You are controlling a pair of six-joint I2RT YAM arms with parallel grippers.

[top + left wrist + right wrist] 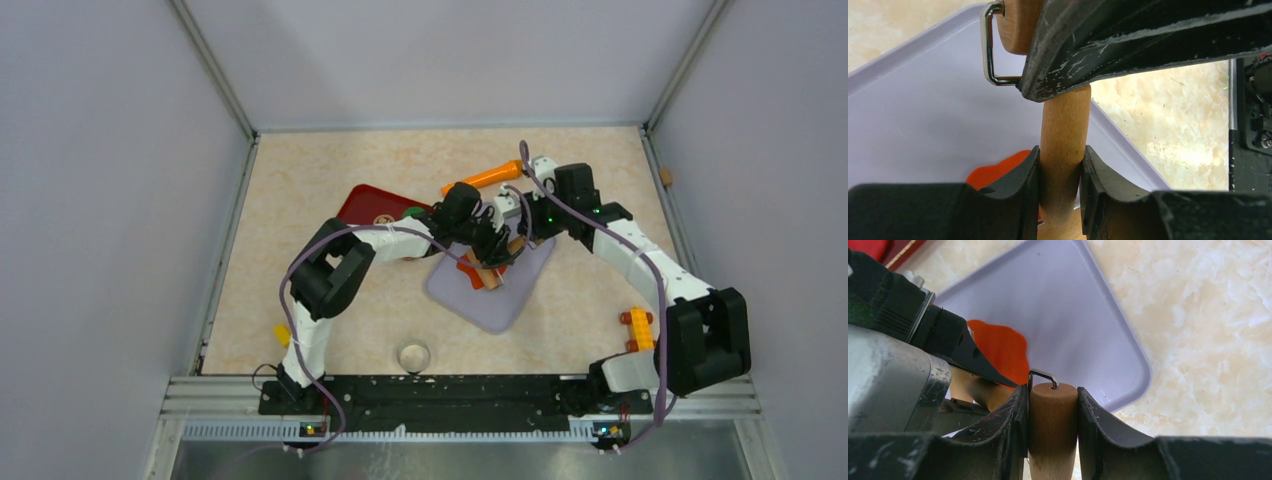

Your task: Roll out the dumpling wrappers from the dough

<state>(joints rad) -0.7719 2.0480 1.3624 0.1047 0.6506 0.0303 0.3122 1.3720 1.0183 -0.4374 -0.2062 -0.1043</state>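
Between the two tools: wooden rolling pin (pixel 1064 125), its middle handle clamped in the left tool (pixel 1060 167), the roller at its upper end in the right tool (pixel 1053 407), apparently for even pressure on the orange-red dumpling wrapper (pixel 1000 347) lying below them on the lavender board (pixel 1073 305).

My left end effector (pixel 1060 157) hides part of the thin orange-red clay dumpling wrapper (pixel 995 172); its full outline is unseen

Pale grey walls (pixel 100 200), joined by slim metal corner posts (pixel 214 75), enclose a cream marbled bench (pixel 330 330) on three sides under even light, with a metal rail (pixel 205 400) along its near edge
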